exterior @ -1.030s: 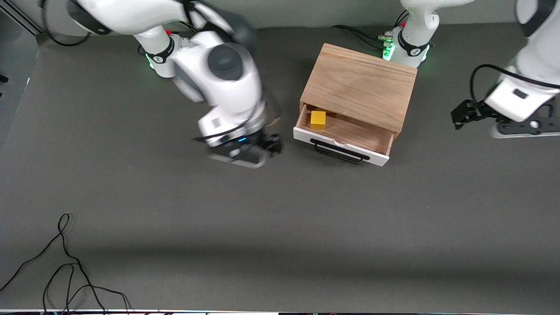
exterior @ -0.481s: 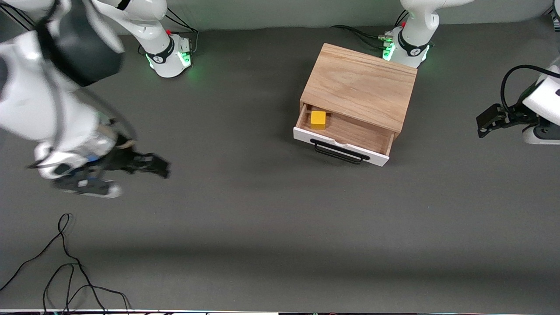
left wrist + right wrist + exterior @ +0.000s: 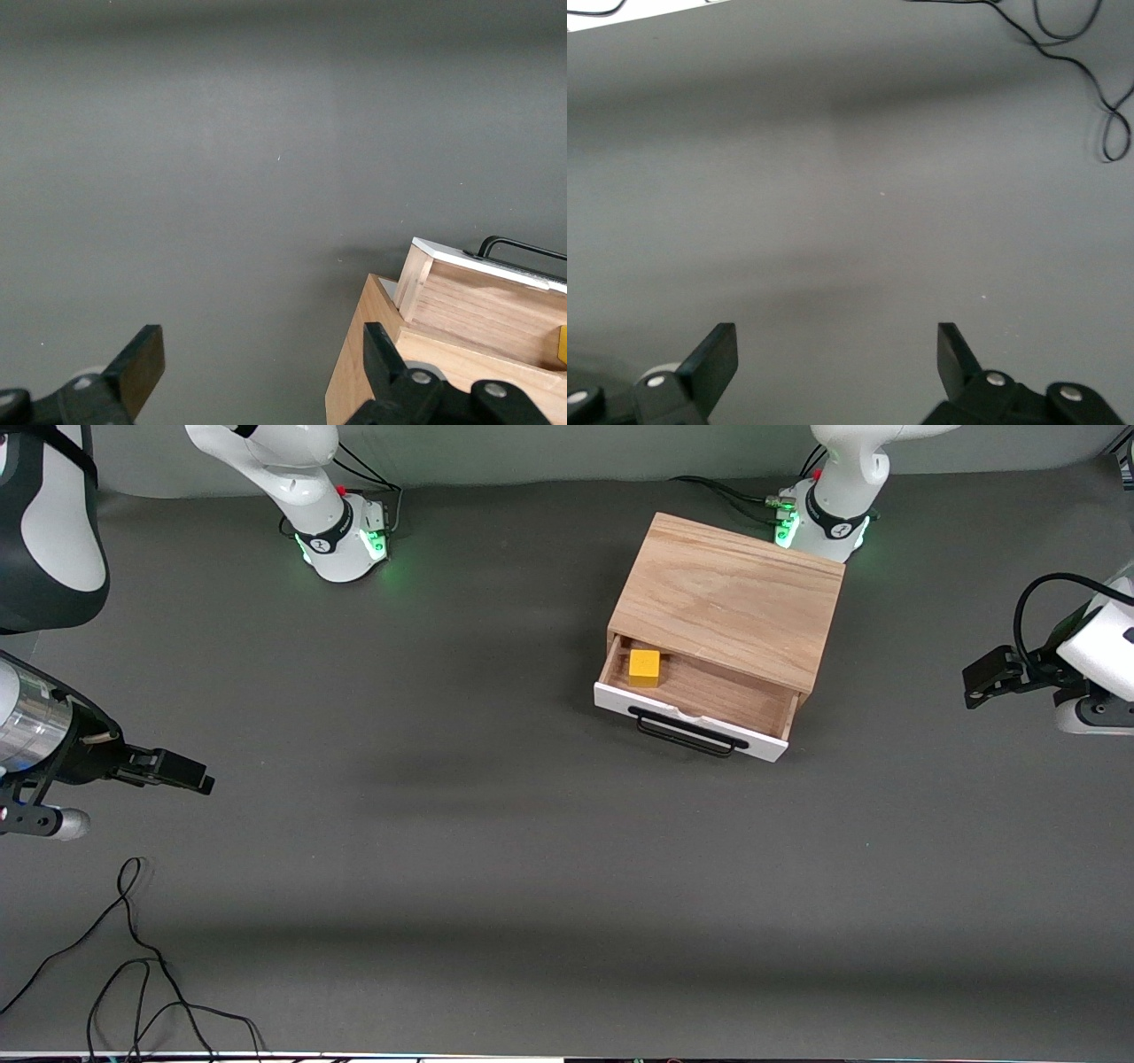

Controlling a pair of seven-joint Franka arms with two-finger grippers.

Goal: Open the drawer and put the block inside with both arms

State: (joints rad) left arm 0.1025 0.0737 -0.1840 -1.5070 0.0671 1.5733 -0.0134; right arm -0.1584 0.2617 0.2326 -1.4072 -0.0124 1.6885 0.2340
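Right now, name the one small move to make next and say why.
Probably none beyond holding both arms parked: the block already sits in the open drawer, and the left gripper and right gripper are open, empty, off at the table's ends.

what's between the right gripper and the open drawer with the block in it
Only bare table. In the front view, nothing lies between the right gripper, open over the right arm's end of the table, and the drawer holding the block.

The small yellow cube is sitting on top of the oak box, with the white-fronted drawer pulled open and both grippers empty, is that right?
Not quite. The front view shows the small yellow cube inside the open white-fronted drawer, not on top of the oak box. The rest is right.
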